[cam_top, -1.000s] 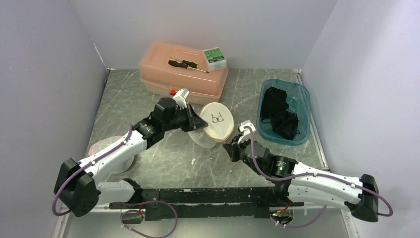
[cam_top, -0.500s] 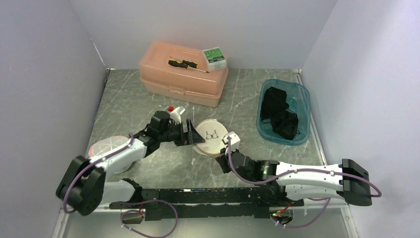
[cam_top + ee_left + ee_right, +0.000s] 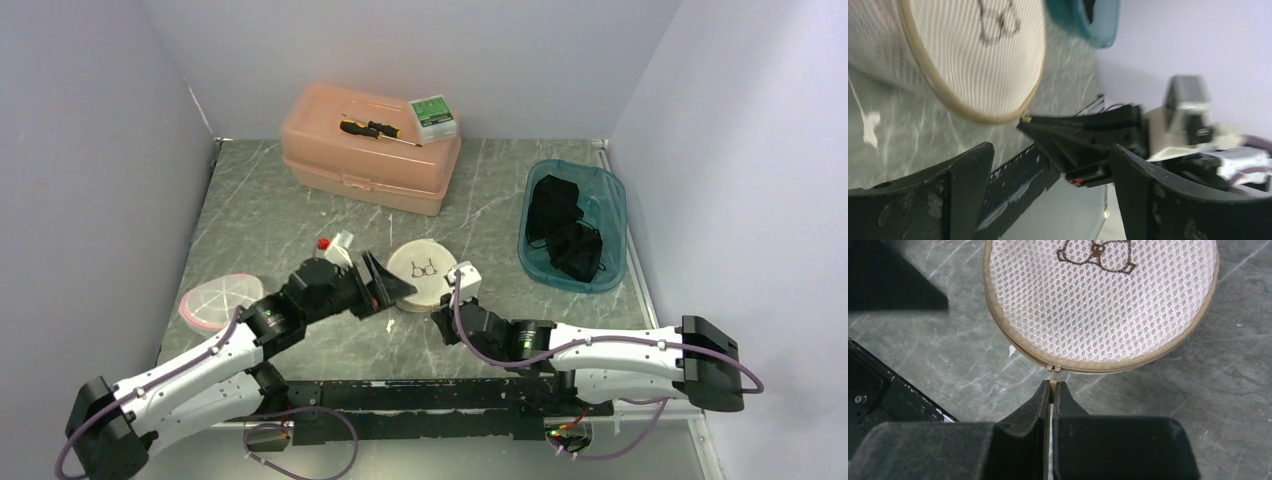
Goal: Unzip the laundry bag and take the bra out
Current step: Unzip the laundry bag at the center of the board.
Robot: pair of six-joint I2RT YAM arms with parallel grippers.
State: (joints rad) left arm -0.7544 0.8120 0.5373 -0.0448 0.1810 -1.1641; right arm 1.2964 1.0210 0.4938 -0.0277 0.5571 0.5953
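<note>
Nearest to the near edge of the surface [image 3: 260,200], the right tool [image 3: 1052,386] has its fingers pressed together on the zipper pull [image 3: 1052,371] of the laundry bag [image 3: 1103,305]. We see the beige tab squeezed between the two black tips, right at the bag's near rim. The zipper seam along that rim looks closed as far as we can follow it.

Just to the left, the left tool [image 3: 1052,150] stands spread wide, with nothing between its fingers. It is beside the bag's left rim, and we cannot tell whether it touches it. In its own wrist view, the right tool's fingers and the bag's tan rim show in the gap.

The laundry bag is a round white mesh pouch with a small bra drawing on its upper face. It lies flat on the surface, a little nearer the near edge than the far one, and roughly midway between left and right. We cannot see its contents.

Toward the left edge lies a flat pink disc [image 3: 215,300]. Farther back, by the right edge, a teal bin [image 3: 612,200] holds dark fabric [image 3: 565,235]. At the far edge sits a pink case [image 3: 365,160] carrying a screwdriver [image 3: 375,129] and a green box [image 3: 433,114].
</note>
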